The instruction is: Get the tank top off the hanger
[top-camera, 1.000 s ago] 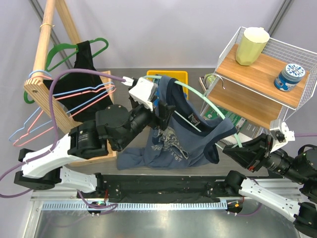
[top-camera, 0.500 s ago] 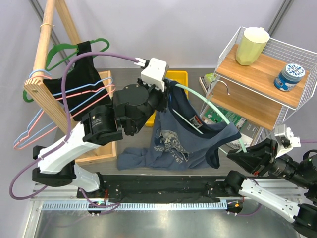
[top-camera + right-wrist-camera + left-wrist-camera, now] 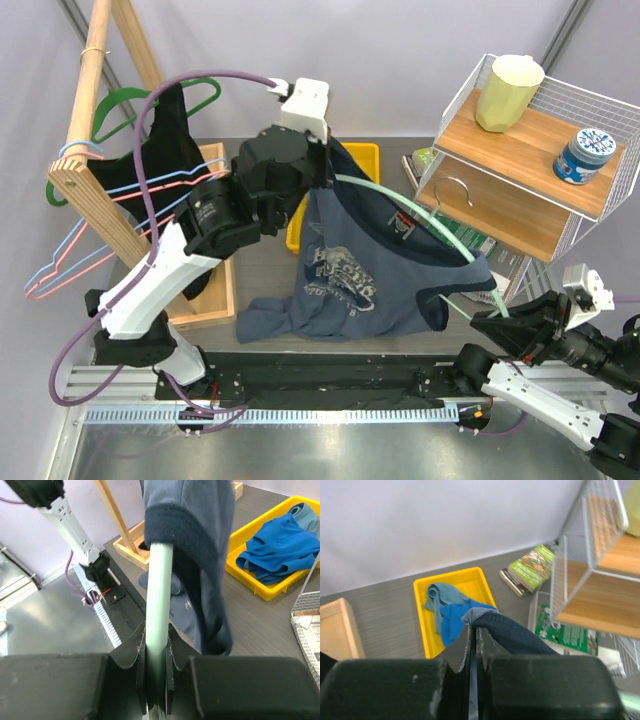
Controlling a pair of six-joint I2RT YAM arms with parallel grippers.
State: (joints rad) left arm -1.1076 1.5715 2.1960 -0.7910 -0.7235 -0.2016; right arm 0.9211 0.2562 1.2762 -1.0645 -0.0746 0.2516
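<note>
- The tank top is soft navy-blue jersey with a pale printed graphic on the front; it hangs draped on the hanger, and its crumpled lower hem rests on the grey, grained table
- The hanger is a smooth, mint-green plastic rod curving in a long arc
- The left gripper is raised above the table, its black fingers pressed together and pinching a folded strap edge of the tank top
- The right gripper is high above the table at the near right, clamped on the hanger's rounded green end, where darker ribbed trim wraps the rod
- A glossy yellow rectangular tray behind holds a rumpled bright-blue cloth
</note>
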